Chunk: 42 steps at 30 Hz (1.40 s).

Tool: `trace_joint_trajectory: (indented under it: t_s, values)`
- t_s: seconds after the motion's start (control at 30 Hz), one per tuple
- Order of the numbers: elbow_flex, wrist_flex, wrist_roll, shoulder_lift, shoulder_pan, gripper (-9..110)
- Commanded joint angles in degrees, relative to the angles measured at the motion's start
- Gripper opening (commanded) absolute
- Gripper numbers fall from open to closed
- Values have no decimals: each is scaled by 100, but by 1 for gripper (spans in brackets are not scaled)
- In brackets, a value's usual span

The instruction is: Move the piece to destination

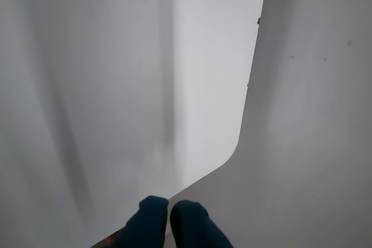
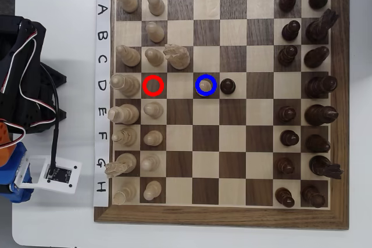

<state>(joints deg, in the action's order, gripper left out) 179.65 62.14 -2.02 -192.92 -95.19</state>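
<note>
Overhead view, far left edge: arm (image 2: 23, 79), black body with white and red wires, folded off the board; blue gripper part and white camera housing (image 2: 49, 173) at lower left, on the white table (image 2: 58, 225). Fingertips not seen here.

Wrist view, bottom centre: two dark blue fingers (image 1: 152, 219) side by side, tips touching or nearly so, nothing between them; gripper (image 1: 169, 208) closed and empty. Above them only white table with a rounded edge, blurred.

Overhead view, moving right: chessboard (image 2: 221, 216) with letter strip A–H down its left side, numbers 1–8 along the top. Pale pieces in the two leftmost columns; pale knight (image 2: 176, 56) one column further right, upper middle. Red ring (image 2: 153, 85) on an empty dark square, row D. Right of it, blue ring (image 2: 206, 85) at frame centre, pale pawn (image 2: 204, 87) standing upright inside it. Dark pawn (image 2: 227, 85) just beside, on the next square right. Dark pieces along the right columns.
</note>
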Motion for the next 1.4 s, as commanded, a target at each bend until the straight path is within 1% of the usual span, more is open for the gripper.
trace_joint_trajectory:
  t_s: [0.0,0.33,0.57,0.83,1.17,1.37]
  values:
    - [-26,-44,70,-352,-35,0]
    - [-26,-44,79,-352,-35,0]
    - [-26,-44,-167,-352,229,0]
    - [-26,-44,-44,-352,114,0]
    - [-26,-44,-431,-343,501,0]
    - [-26,-44,-158,-343,220,0]
